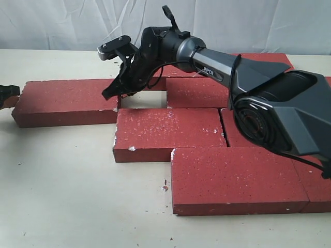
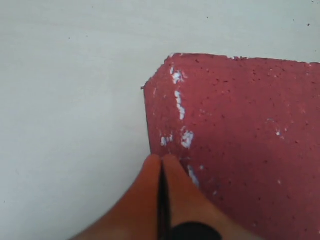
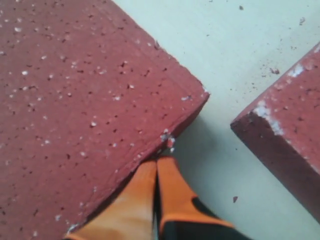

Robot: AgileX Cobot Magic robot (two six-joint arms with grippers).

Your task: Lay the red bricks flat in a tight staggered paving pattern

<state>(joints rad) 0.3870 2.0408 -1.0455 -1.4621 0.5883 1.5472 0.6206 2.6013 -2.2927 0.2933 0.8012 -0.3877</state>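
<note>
Front brick (image 1: 238,178) nearest, red bricks (image 1: 165,132) flat in staggered rows on pale table (image 1: 62,196), some hidden behind right arm (image 1: 269,98), right gripper (image 3: 157,161) clenched empty at corner of long left brick (image 1: 62,101), left gripper (image 2: 161,159) clenched empty at its far end, mostly unseen.

- red bricks (image 1: 168,132): rough, matt, speckled, with whitish chips along edges.
- counter (image 1: 77,196): smooth, matt.
- right arm (image 1: 269,98) shell: dark, semi-gloss, probably plastic.
- backdrop (image 1: 62,23): creased cloth.
</note>
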